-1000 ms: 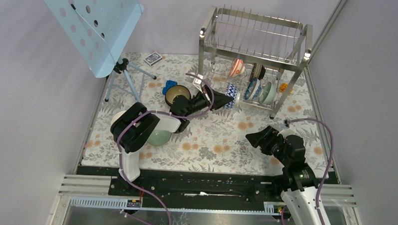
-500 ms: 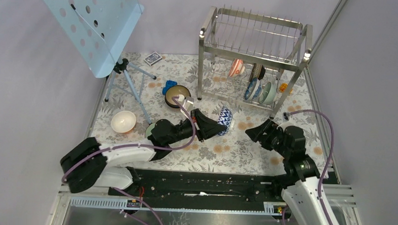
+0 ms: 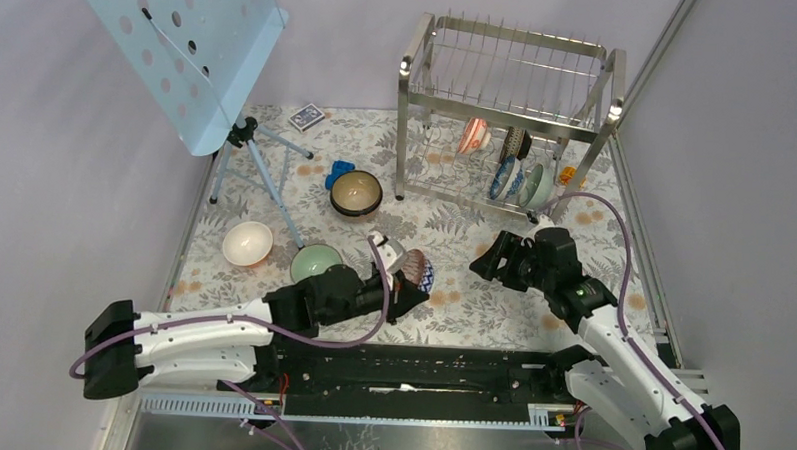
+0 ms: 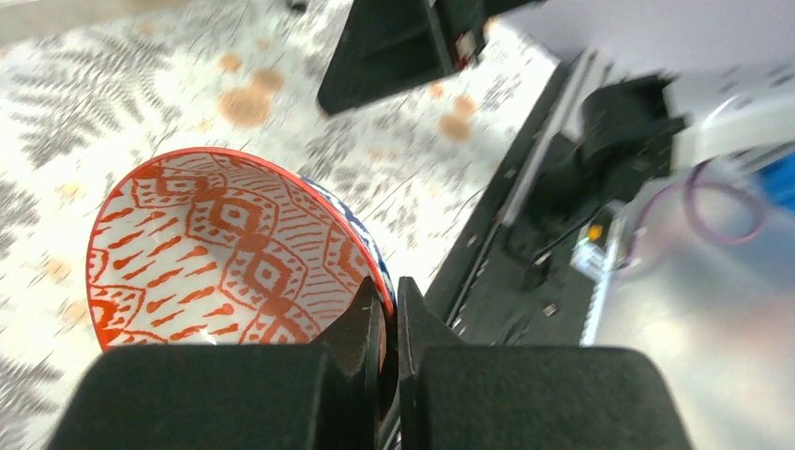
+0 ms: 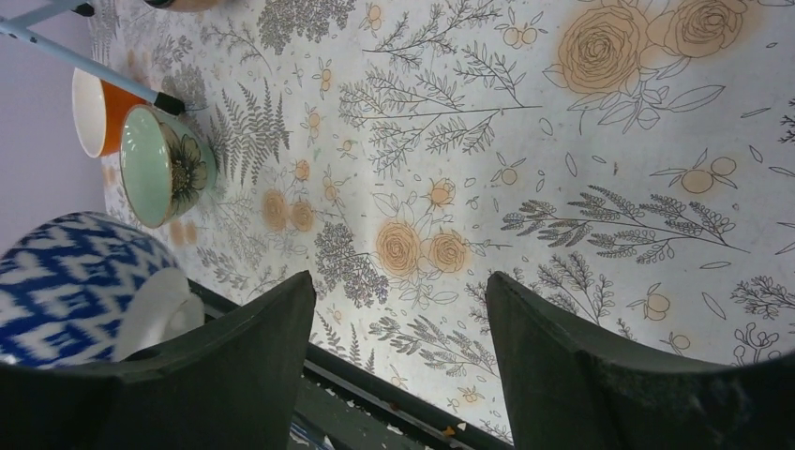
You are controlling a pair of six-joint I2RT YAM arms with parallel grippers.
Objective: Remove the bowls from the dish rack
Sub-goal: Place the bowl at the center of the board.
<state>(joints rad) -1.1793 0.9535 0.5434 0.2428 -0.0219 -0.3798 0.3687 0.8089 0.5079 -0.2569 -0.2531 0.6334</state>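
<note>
My left gripper (image 3: 409, 288) is shut on the rim of a bowl (image 3: 421, 271) that is blue-and-white outside. The left wrist view shows the bowl's orange-red patterned inside (image 4: 225, 253), with the rim pinched in the gripper (image 4: 394, 292). It hangs over the mat near the front edge. My right gripper (image 3: 484, 264) is open and empty, just right of that bowl (image 5: 66, 281); in its own view the gripper (image 5: 398, 281) faces the mat. The dish rack (image 3: 509, 89) at the back holds several bowls on edge, among them an orange-red one (image 3: 473, 136) and a pale green one (image 3: 537, 186).
On the mat lie a dark brown bowl (image 3: 356, 193), a white bowl (image 3: 247, 242) and a pale green bowl (image 3: 316, 261). A pale blue music stand (image 3: 181, 47) on a tripod fills the back left. A card deck (image 3: 306, 116) and a blue object (image 3: 341, 171) lie nearby.
My left arm has drawn the blue-and-white bowl away from the rack and down toward the near edge. My right gripper has barely moved, just slightly left, its jaws narrowing slightly.
</note>
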